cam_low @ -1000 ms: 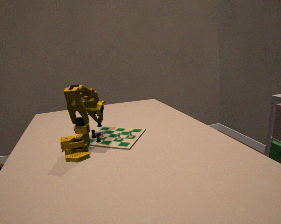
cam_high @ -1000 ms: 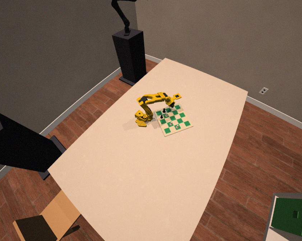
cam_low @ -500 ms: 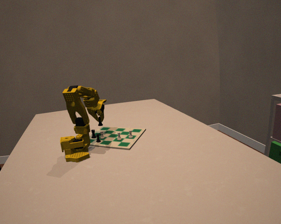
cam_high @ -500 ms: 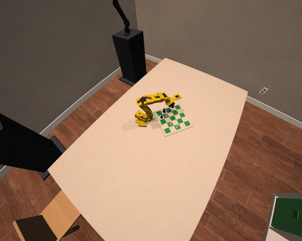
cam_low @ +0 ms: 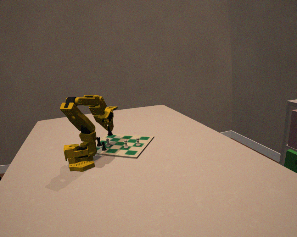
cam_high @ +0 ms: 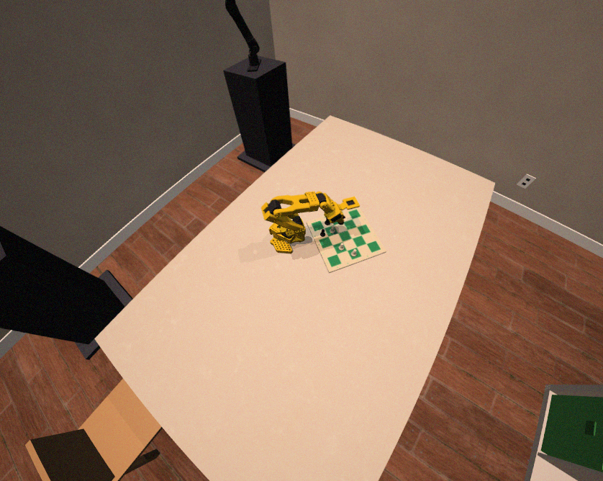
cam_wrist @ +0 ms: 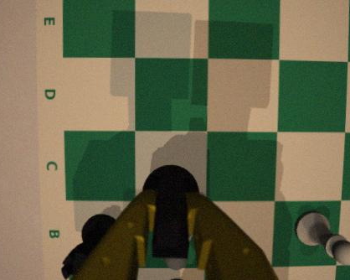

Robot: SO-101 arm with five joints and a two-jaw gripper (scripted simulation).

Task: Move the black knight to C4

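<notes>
My gripper (cam_wrist: 171, 218) (cam_low: 109, 127) (cam_high: 332, 221) is shut on the black knight (cam_wrist: 170, 181) (cam_low: 109, 132). It holds the knight upright, low over the green and cream chessboard (cam_wrist: 311, 96) (cam_low: 131, 152) (cam_high: 375, 246). In the wrist view the knight's round base shows over the cream square in row C, second column from the lettered edge, near its border with row B. I cannot tell whether the base touches the board.
A black piece (cam_wrist: 94, 232) stands on row B beside the lettered edge, close to my left finger. A white pawn (cam_wrist: 317, 230) stands on a green row B square to the right. More black (cam_low: 104, 146) and white (cam_low: 125, 144) (cam_low: 137, 141) pieces stand on the board.
</notes>
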